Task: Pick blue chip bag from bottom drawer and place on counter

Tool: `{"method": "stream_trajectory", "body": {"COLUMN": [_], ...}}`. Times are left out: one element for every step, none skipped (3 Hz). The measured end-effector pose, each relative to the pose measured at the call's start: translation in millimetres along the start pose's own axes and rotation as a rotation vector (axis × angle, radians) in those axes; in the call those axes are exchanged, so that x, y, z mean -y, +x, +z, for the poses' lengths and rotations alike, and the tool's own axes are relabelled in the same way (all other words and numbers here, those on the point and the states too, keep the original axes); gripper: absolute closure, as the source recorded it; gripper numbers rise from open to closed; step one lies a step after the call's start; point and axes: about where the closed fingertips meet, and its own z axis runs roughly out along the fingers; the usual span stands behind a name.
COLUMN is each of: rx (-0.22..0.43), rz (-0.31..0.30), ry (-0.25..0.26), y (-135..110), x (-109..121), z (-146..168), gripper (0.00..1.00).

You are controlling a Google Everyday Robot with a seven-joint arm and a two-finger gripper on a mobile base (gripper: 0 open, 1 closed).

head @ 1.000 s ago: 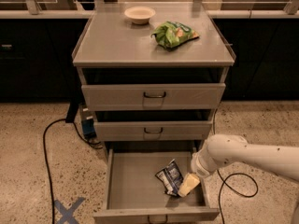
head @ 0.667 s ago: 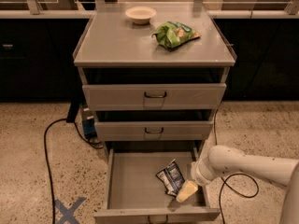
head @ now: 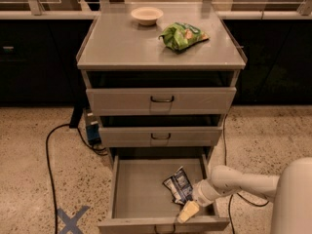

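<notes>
Inside bottom drawer [head: 139, 191], blue chip bag [head: 177, 185] lies just up-left of claw [head: 189, 211]; gripper empty, whether open or closed unclear.

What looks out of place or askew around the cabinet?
Nothing spilled or damaged. The blue chip bag lies crumpled and skewed in the right half of the open bottom drawer, with the gripper beside it near the drawer's front. On the counter, the green snack bag and bowl sit normally.
</notes>
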Motion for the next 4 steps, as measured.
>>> {"method": "stream_trajectory", "body": {"rx": [-0.006,-0.02,-0.045,-0.069], "rz": [-0.018,-0.034,-0.037,-0.015], "ry": [-0.026,-0.088,-0.134,-0.156], "y": [-6.9,-22.7,-30.3,-21.8], "x": [9.7,15.0,19.0,24.5], "z": [42.6,102.4,149.6,171.2], "gripper": [0.0,0.0,0.0,0.0]}}
